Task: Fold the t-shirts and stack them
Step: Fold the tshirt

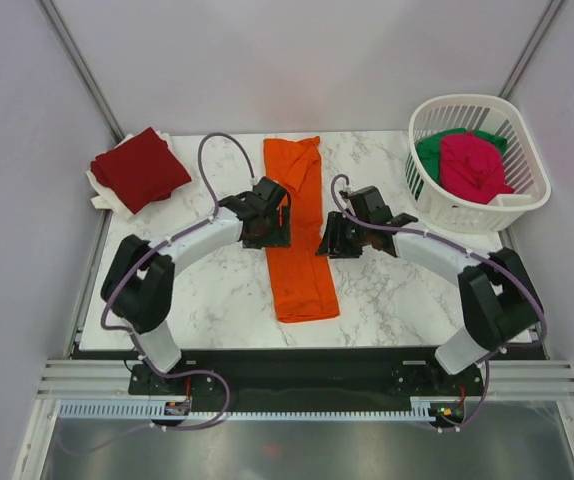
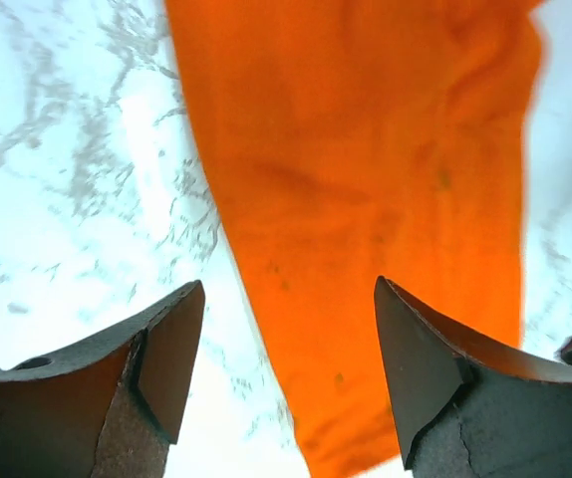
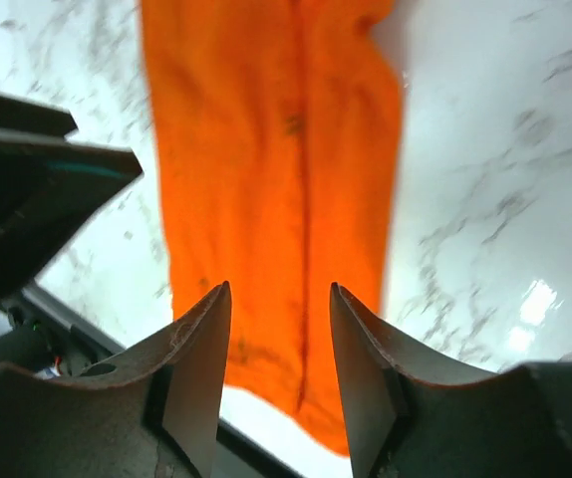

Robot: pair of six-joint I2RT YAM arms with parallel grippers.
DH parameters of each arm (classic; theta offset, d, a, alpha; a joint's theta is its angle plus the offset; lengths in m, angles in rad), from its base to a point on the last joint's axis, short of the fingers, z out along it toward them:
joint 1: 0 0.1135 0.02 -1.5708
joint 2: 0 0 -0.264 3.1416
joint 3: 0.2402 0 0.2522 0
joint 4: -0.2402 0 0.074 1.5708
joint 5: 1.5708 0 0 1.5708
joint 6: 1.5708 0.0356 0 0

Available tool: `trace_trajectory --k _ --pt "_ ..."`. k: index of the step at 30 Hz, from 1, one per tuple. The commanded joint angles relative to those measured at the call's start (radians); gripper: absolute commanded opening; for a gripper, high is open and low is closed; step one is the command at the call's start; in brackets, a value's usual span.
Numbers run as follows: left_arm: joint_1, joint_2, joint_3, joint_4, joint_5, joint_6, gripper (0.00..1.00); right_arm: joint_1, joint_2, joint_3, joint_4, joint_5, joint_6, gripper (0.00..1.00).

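Note:
The bright orange t-shirt point(image 1: 296, 232) lies as a long narrow folded strip down the middle of the marble table; it fills the left wrist view point(image 2: 366, 179) and the right wrist view point(image 3: 276, 169). My left gripper point(image 1: 270, 222) hovers open over the strip's left edge point(image 2: 288, 329), holding nothing. My right gripper point(image 1: 335, 238) hovers open just right of the strip point(image 3: 280, 329), holding nothing. The dark red t-shirt point(image 1: 139, 168) lies folded at the back left. The magenta-pink t-shirt point(image 1: 475, 167) and the green t-shirt point(image 1: 429, 152) lie crumpled in the basket.
A white lattice basket point(image 1: 527, 172) stands at the back right of the table. White cloth or paper point(image 1: 101, 186) shows under the dark red shirt. The marble table point(image 1: 207, 290) ends at a metal rail near the arm bases.

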Motion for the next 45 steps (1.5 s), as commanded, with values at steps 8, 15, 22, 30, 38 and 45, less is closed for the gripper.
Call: trace_trajectory --k 8,15,22,30,38,45 --pt "-0.095 -0.369 -0.290 -0.064 0.069 -0.118 0.77 0.048 -0.280 -0.262 -0.056 0.030 -0.020 0.56" --pt "-0.232 -0.387 -0.492 0.091 0.043 -0.320 0.78 0.046 -0.274 -0.358 -0.016 0.021 -0.028 0.79" --pt "-0.253 -0.396 -0.549 0.172 0.039 -0.390 0.78 0.048 -0.272 -0.401 0.012 0.005 -0.025 0.79" --pt "-0.262 -0.467 -0.574 0.179 0.005 -0.420 0.71 0.048 -0.263 -0.459 0.061 -0.027 -0.011 0.72" --pt "-0.268 -0.440 -0.592 0.209 0.000 -0.431 0.69 0.049 -0.245 -0.503 0.108 -0.061 0.001 0.58" --pt "-0.290 -0.374 -0.595 0.281 0.019 -0.446 0.67 0.057 -0.251 -0.543 0.127 -0.088 0.017 0.52"
